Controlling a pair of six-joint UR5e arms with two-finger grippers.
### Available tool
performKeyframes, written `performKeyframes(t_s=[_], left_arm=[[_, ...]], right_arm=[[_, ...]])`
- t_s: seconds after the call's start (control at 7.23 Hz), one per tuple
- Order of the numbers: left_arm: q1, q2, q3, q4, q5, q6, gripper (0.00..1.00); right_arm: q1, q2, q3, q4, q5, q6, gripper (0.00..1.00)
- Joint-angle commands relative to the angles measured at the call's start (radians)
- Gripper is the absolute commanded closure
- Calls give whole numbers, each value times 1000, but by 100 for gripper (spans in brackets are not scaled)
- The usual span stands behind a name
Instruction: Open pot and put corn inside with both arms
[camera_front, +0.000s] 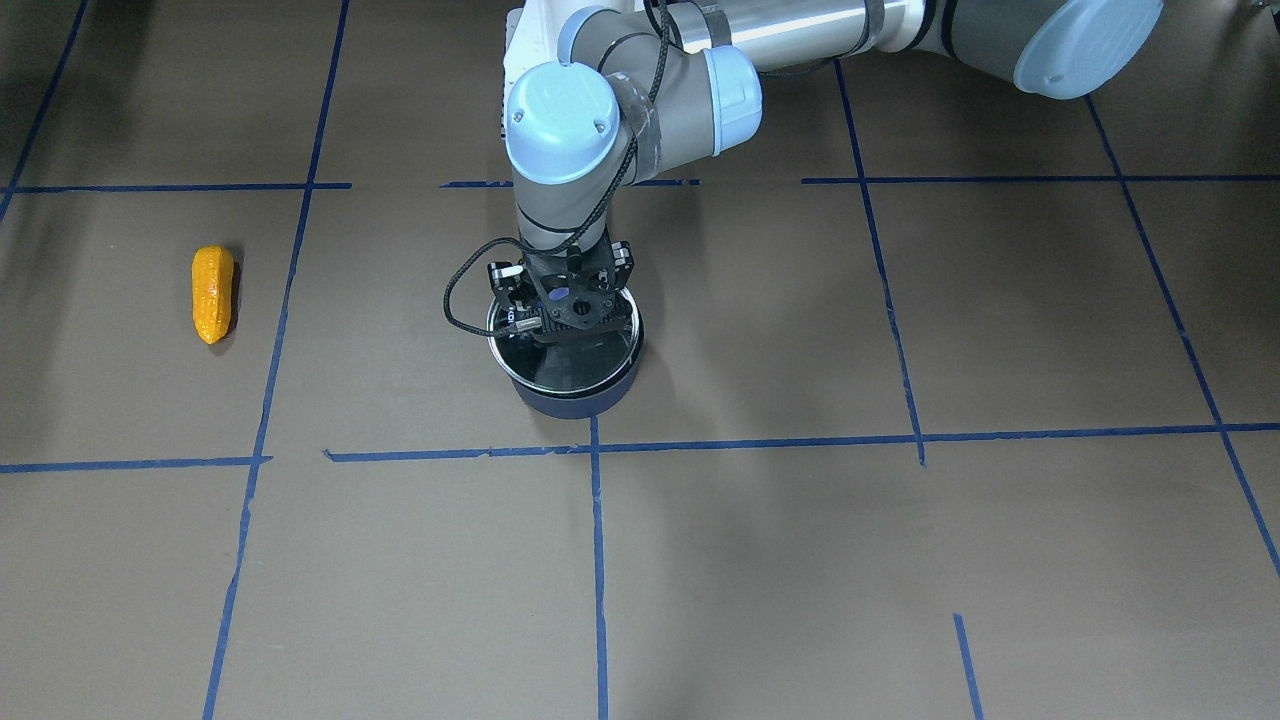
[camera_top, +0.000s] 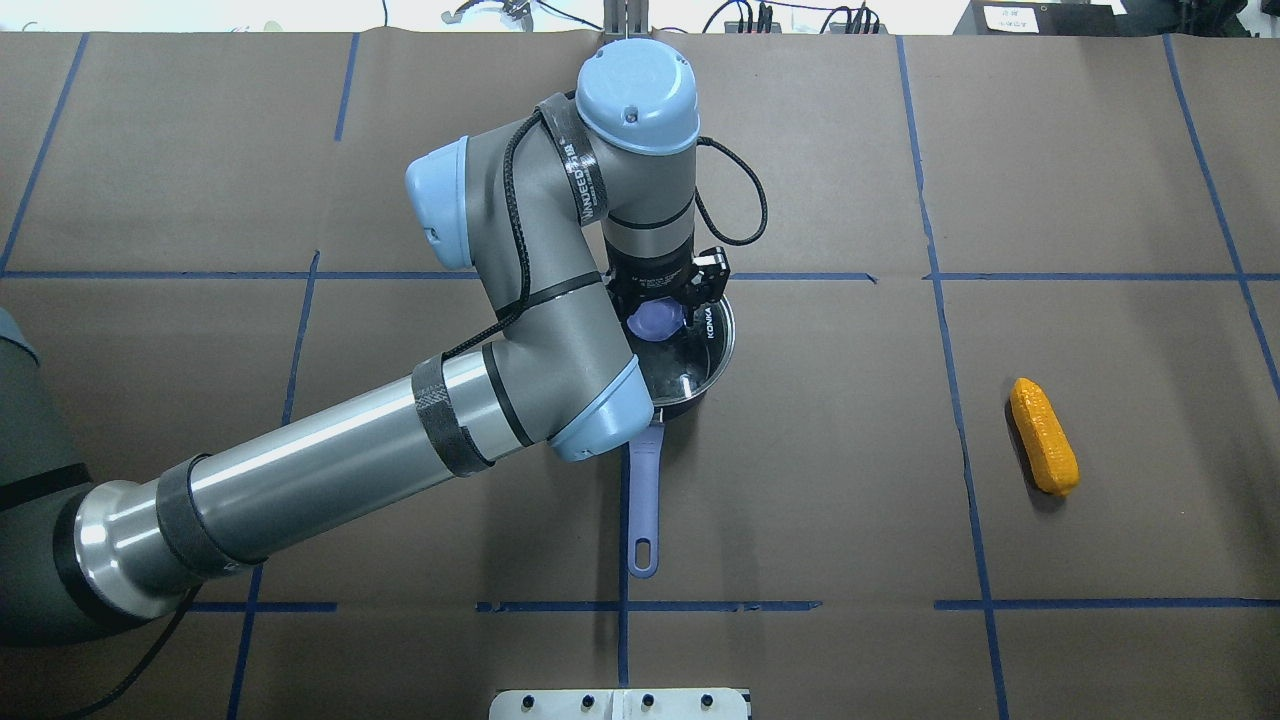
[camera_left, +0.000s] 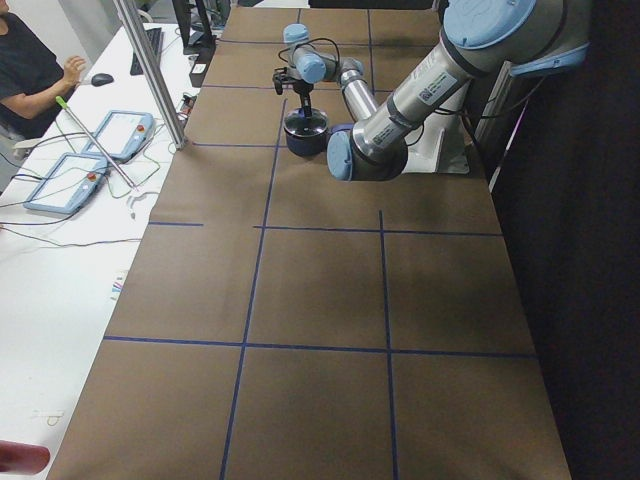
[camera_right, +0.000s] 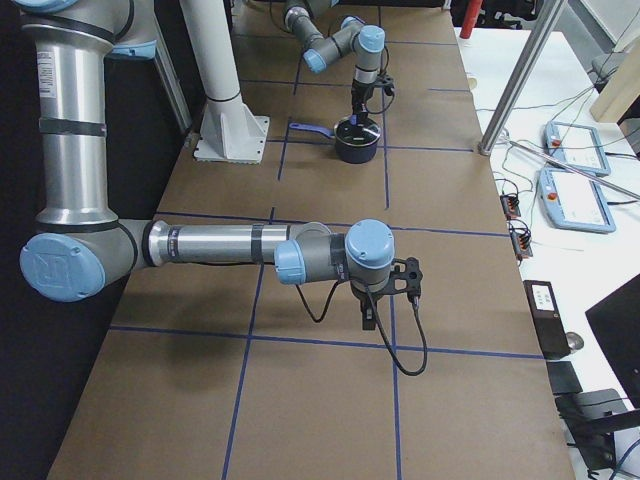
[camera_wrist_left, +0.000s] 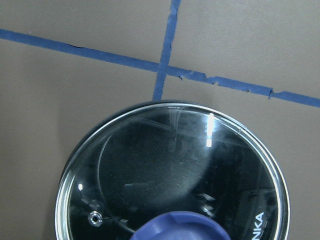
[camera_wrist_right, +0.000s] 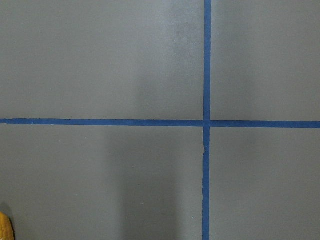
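left pincer (camera_front: 563, 300) hangs over the lidded pot (camera_front: 577, 402) — corn (camera_front: 212, 293) well apart.

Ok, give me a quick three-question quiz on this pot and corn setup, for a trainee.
1. True or false: the glass lid is on the pot.
2. Which arm has its jaws at the lid's purple knob? A: left arm. B: right arm. C: neither.
3. Fill in: the corn lies on the ___, apart from the pot.
Key: 1 true. 2 A. 3 table.
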Motion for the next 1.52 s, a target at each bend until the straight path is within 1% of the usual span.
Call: performKeyframes(t_s=[0.0,0.14,0.42,0.55,0.69,0.83,0.97,1.11,1.38], left_arm=[[-17,3,-43,21,-1,-1,82],[-28,41,-99,41,-3,4,82],[-66,206,-268,55,-7,47,82],[-92,274,-325,57,-12,77,83],[-108,352,-392,55,-12,105,82],[-116,445,-473,55,-12,149,82],[-120,480,-498,57,-10,169,82],[-120,486,-491,57,-10,170,82],[-100,495,-445,43,-3,171,82]], right_arm=[[0,2,4,0,-4,3,0],[-20,4,15,3,-7,47,0],[-86,16,67,3,-10,180,0],[-135,19,108,3,-12,251,0],[-178,60,138,3,-28,369,0],[-225,72,182,0,-76,412,0],[-280,74,199,2,-119,463,0],[-320,77,207,9,-131,512,0],[-392,73,211,93,-142,645,0]])
